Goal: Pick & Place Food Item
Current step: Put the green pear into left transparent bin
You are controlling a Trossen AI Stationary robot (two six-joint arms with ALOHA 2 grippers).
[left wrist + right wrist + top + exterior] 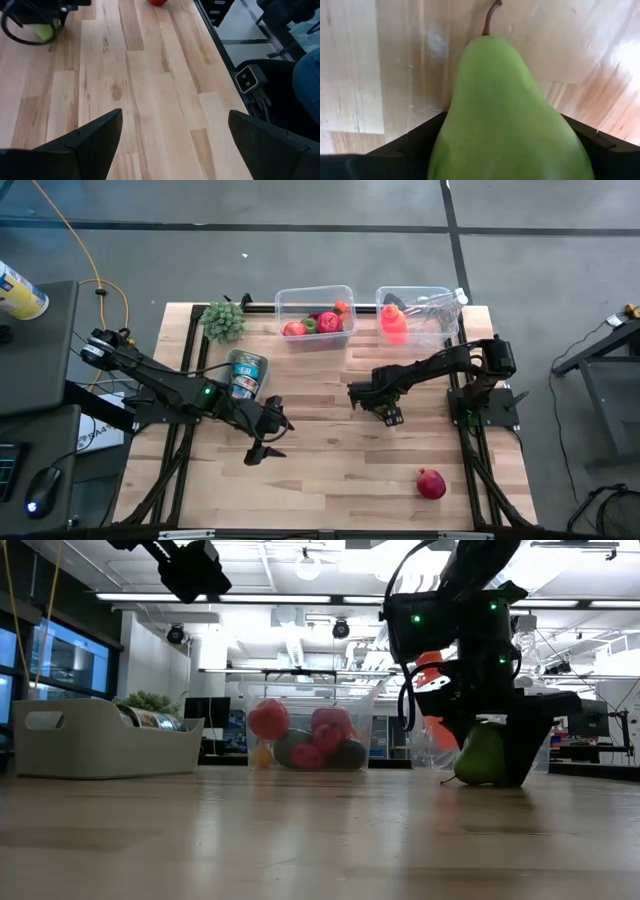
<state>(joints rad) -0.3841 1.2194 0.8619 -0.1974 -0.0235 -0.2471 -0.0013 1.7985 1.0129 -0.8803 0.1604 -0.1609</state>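
Down on the worktop (330, 470), the right pincer (388, 414) straddles a green pear (505, 115), a finger (405, 145) at each flank; whether they press it I cannot tell. The pear lies on the wood, long axis flat, stem pointing away from the wrist. Behind, one clear tub (345, 292) holds red and green fruit, another (448, 328) something orange-red. The left pincer (263, 442) gapes wide, empty.
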